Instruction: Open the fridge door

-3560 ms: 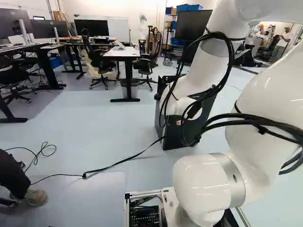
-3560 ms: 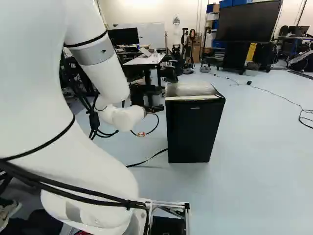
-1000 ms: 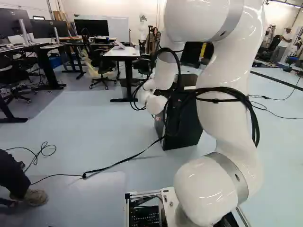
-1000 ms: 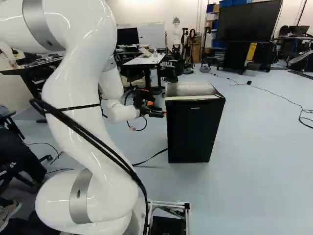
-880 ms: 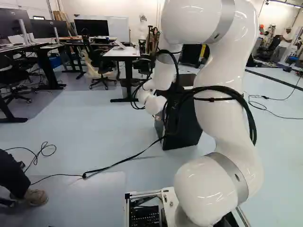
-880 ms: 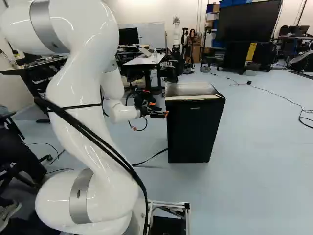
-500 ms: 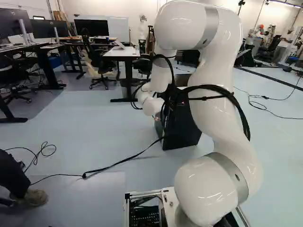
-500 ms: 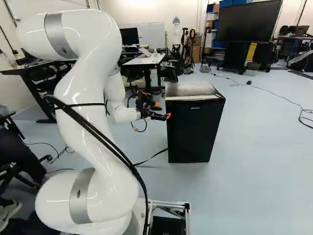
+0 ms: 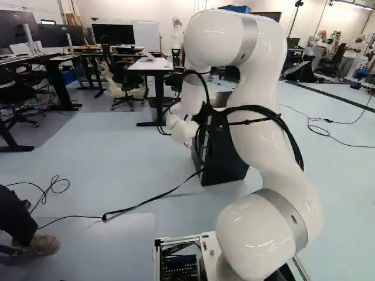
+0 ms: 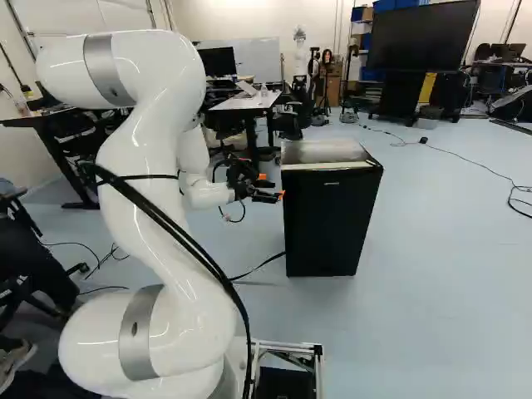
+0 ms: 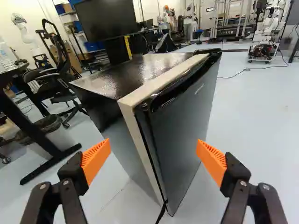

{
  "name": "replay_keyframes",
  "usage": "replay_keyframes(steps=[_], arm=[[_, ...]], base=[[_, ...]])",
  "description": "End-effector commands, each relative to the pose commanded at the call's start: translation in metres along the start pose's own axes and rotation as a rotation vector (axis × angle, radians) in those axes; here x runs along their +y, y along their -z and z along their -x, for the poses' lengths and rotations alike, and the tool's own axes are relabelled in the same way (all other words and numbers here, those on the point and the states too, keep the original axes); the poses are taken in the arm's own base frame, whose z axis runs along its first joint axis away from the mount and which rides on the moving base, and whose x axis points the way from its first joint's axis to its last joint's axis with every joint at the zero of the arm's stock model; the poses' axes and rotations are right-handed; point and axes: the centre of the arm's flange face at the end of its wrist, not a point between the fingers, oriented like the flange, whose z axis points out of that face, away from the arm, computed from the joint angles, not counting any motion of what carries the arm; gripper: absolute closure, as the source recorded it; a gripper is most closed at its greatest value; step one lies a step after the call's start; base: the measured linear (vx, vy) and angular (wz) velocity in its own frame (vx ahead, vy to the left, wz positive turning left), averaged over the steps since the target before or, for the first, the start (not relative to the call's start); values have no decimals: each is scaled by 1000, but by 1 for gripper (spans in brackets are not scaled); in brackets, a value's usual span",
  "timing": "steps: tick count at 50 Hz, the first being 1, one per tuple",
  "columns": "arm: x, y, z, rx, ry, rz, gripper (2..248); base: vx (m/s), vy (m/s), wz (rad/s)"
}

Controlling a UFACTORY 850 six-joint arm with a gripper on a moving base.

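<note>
In the right base view my gripper is just left of the black fridge, level with its upper part. The wrist view shows the gripper open, its orange pads wide apart, with the fridge's near corner ahead between them. Nothing is gripped. The fridge door is closed against the body, with a pale strip along the seam and a dark recess along its top edge. My arm covers part of the fridge in the left base view. Whether a fingertip touches the fridge cannot be told.
A white-topped desk and office chairs stand beyond the fridge. A black cable runs over the floor to the fridge. A large screen is at the back. Another robot stands far off in the wrist view.
My arm has folded lower, bringing the gripper into the right base view beside the fridge. Over the last half second the gripper has shifted slightly left there. Base and fridge have stayed put.
</note>
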Motion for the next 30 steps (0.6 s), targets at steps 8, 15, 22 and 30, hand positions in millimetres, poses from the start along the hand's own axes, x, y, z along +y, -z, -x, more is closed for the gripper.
replay_keyframes(steps=[8,15,22,30], arm=[[-7,-7,1,6,-15,13,3],[-10,-12,1,10,-26,26,3],[-11,-17,1,13,-36,41,3],[-10,-22,0,17,-47,61,3]], base=[[0,0,0],[0,0,0],[0,0,0],[0,0,0]])
